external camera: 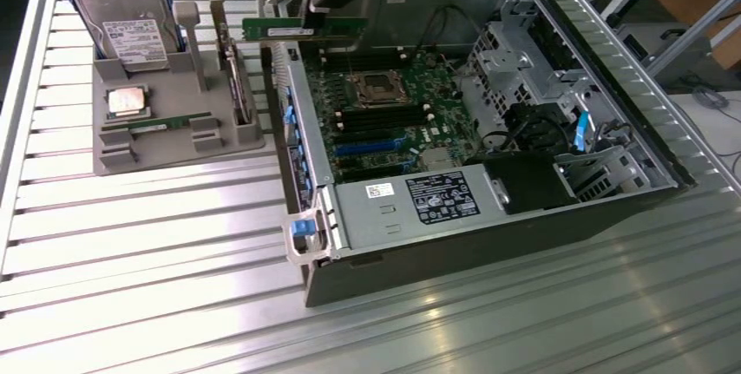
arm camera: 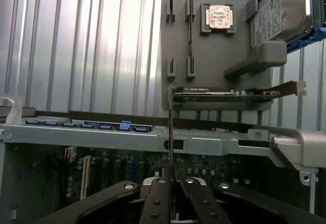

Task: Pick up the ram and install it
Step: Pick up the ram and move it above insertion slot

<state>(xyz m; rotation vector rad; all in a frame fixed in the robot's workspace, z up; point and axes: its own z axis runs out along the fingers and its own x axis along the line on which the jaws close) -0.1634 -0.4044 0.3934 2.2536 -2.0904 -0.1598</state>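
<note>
The ram (external camera: 290,27), a long thin green stick with a white label, hangs level above the far left edge of the open computer case (external camera: 602,192). My gripper (external camera: 328,11) comes down from above and is shut on the ram's upper edge. In the wrist view the ram (arm camera: 170,132) appears edge-on as a thin upright strip rising from between the black fingers (arm camera: 153,203). The motherboard (external camera: 383,122), with its long dark memory slots, lies below and toward the exterior view's right of the stick. A second like stick (external camera: 168,122) lies in the grey holder (external camera: 173,79).
The grey holder on the exterior view's left also carries a hard drive (external camera: 127,18), a square silver CPU (external camera: 127,101) and a card with a metal bracket (external camera: 235,79). Inside the case are a power supply (external camera: 417,200), drive cages (external camera: 521,53) and cables. Everything rests on a ribbed metal table (external camera: 151,244).
</note>
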